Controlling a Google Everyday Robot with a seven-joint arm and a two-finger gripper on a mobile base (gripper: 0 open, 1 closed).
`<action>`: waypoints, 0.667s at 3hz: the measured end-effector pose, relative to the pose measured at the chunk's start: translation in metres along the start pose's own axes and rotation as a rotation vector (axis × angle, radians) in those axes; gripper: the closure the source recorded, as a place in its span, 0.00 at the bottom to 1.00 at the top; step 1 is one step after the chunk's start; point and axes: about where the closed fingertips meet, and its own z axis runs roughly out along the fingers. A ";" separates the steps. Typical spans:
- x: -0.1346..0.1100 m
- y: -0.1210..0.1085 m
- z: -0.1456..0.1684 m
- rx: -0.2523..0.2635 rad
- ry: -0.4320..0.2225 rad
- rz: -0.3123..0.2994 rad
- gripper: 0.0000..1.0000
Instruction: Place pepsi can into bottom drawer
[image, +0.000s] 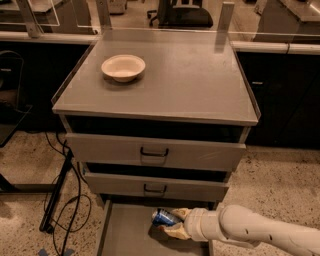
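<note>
The pepsi can (161, 217), blue with a silver end, lies on its side in my gripper (169, 223), which is shut on it. The gripper's cream fingers (176, 231) hold the can just above the flat grey floor of the bottom drawer (127, 232), which is pulled open at the foot of the grey cabinet. My white arm (250, 232) reaches in from the lower right. Whether the can touches the drawer floor, I cannot tell.
A cream-white bowl (123, 67) sits on the cabinet top (190, 80). Two upper drawers with dark handles (154, 152) (155, 189) are closed above the gripper. Black cables (65, 200) and a stand leg lie on the floor to the left.
</note>
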 end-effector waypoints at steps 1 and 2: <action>0.000 0.000 0.001 -0.002 0.000 0.001 1.00; 0.013 -0.002 0.018 -0.018 0.005 0.013 1.00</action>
